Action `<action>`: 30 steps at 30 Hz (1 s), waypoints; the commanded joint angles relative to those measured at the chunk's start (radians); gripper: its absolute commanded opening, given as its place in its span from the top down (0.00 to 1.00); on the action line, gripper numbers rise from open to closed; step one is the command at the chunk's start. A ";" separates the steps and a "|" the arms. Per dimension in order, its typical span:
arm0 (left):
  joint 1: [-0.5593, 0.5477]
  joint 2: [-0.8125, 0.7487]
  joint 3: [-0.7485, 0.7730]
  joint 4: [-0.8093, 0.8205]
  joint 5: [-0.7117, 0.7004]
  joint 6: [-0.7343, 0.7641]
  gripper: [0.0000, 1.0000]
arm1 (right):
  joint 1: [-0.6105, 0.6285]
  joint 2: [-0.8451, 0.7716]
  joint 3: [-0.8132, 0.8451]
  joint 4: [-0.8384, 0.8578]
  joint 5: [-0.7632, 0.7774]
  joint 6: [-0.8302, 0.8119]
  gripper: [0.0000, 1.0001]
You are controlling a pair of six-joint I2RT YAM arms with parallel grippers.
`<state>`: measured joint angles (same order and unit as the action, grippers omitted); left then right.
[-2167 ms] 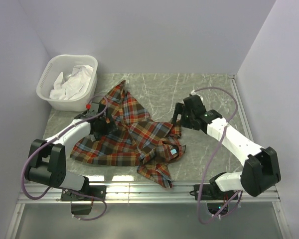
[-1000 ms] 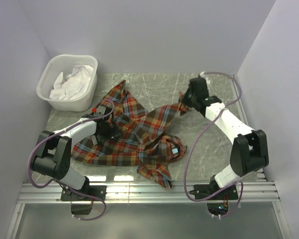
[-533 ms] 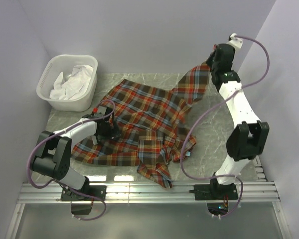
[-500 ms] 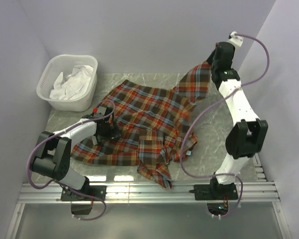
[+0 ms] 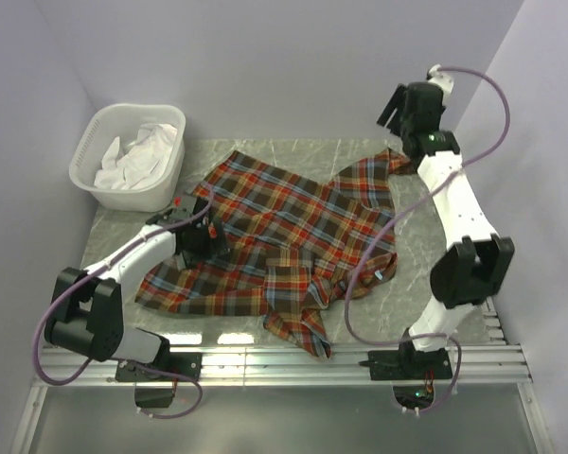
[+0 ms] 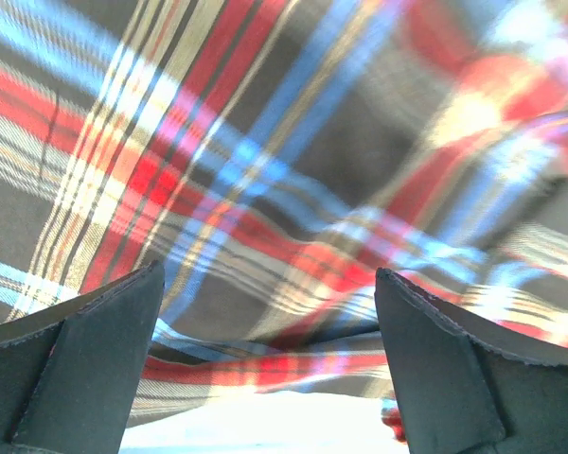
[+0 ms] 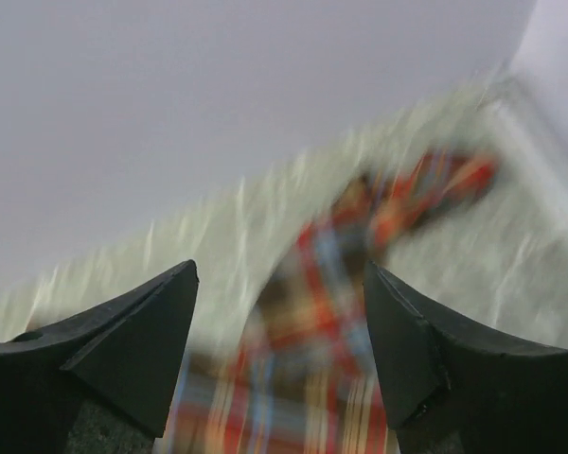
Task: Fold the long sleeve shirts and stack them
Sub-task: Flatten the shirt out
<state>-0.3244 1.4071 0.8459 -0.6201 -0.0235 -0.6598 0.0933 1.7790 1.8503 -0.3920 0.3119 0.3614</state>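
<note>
One plaid shirt [image 5: 284, 236] lies spread but rumpled on the table [image 5: 303, 156]; no fold made, nothing stacked. Right gripper [image 5: 396, 106] is raised over the far right corner, jaws apart, empty. Left gripper [image 5: 206, 238] sits wide open low over the shirt's left side, pinching nothing.

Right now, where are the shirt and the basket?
shirt [image 5: 284, 227], top view, middle of its spread body
basket [image 5: 133, 199], top view, its front wall

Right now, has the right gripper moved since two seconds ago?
Yes. The right gripper went from the middle to the far right corner of the grey marbled table, further from the white plastic laundry basket, jaws open.
</note>
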 commanded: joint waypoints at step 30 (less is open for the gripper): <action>-0.002 0.358 0.432 0.020 -0.135 0.032 0.01 | 0.264 -0.696 -1.240 -0.317 -0.528 0.471 0.18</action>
<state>-0.3244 1.7527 1.1984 -0.6033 -0.1627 -0.6147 0.3599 1.1145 0.6582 -0.6521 -0.1543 0.7879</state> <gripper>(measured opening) 0.994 0.816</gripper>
